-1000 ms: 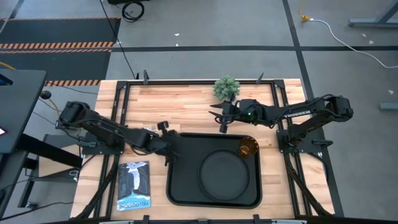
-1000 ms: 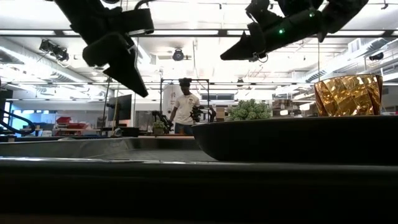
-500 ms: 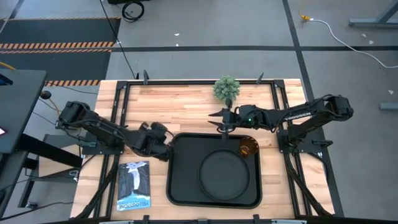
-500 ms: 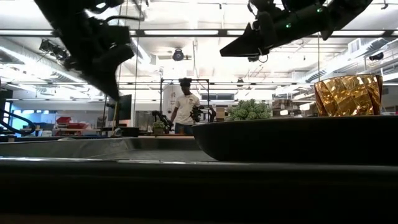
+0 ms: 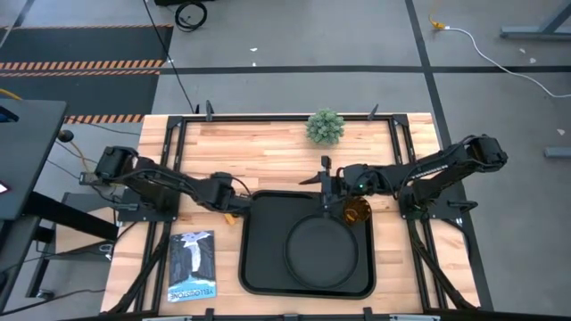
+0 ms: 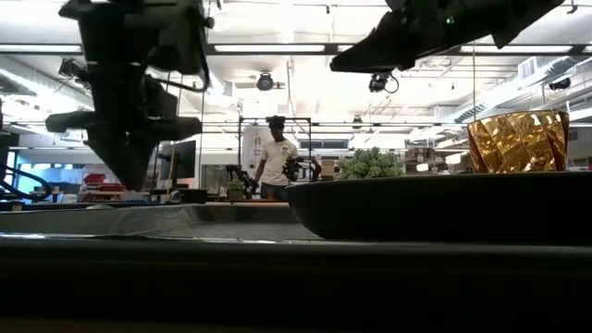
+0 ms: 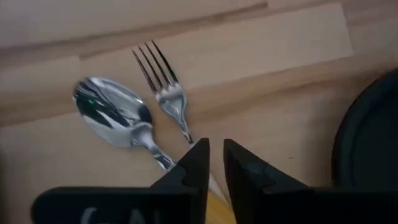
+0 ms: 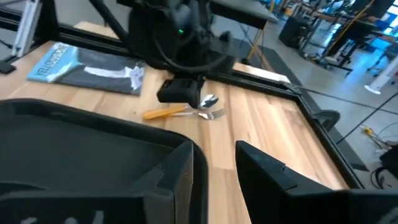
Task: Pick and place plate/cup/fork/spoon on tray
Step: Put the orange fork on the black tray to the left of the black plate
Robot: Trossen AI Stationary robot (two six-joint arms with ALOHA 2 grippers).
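Left fingers (image 7: 194, 163) slightly parted above fork (image 7: 166, 93) handle beside spoon (image 7: 118, 118), right fingers (image 8: 180, 174) open over tray (image 5: 259, 267)

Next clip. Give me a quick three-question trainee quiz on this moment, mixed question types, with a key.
1. True or false: the cup and the plate are already on the tray.
2. Multiple choice: the fork and spoon lie
A. on the plate
B. on the wooden table, off the tray
C. inside the cup
3. Fill in: the left gripper is down over the handle of the ____, fingers nearly closed.

Key
1. True. The cup stands in a far corner of the tray, near the right gripper, which hangs open over the tray's rim.
2. B. They lie side by side on the wood.
3. Fork. It is not gripped yet.
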